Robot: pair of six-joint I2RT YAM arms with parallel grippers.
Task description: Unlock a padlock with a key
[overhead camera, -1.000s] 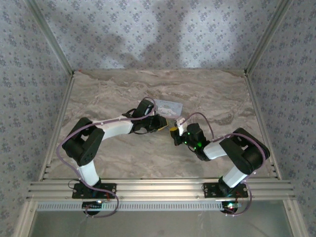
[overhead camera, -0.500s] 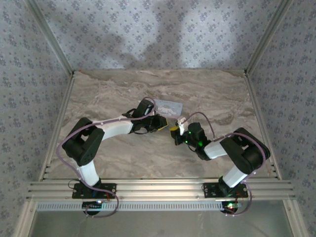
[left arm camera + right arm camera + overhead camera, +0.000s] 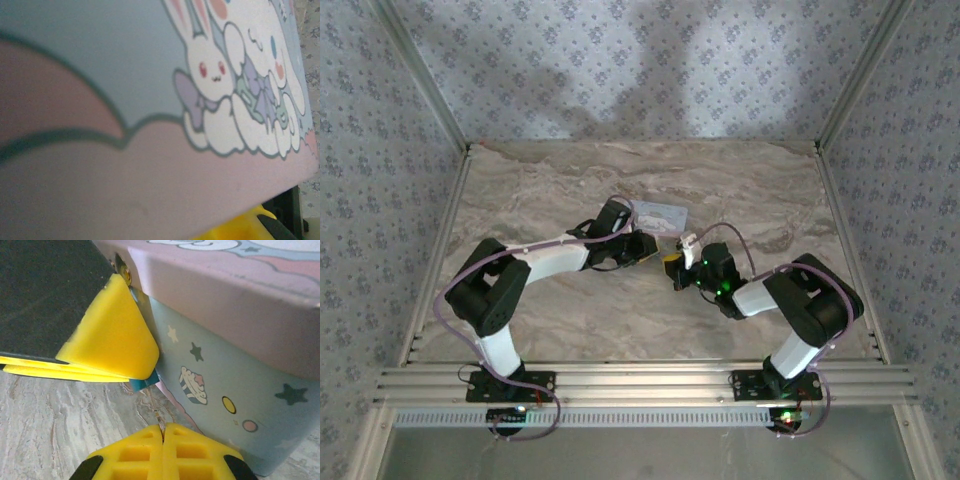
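Nearest you, your right gripper [image 3: 162, 436] has its yellow fingertips pressed flat together. A thin metal sliver rises from their seam; you may take it for the key [image 3: 159, 419], though it is too slight to be sure.

Just beyond its tip sits a small teal piece, which you should read as the padlock [image 3: 141, 384], against the side of the pastel cartoon box [image 3: 235, 380]. Your left gripper [image 3: 653, 253] pinches that teal piece with its jaws barely parted, one yellow finger [image 3: 110, 335] lying over it.

You are at the insertion step: key and lock are just beside each other, not visibly mated. Next, line the blade up with the keyway, ease it in, then turn, while the left side holds firm.
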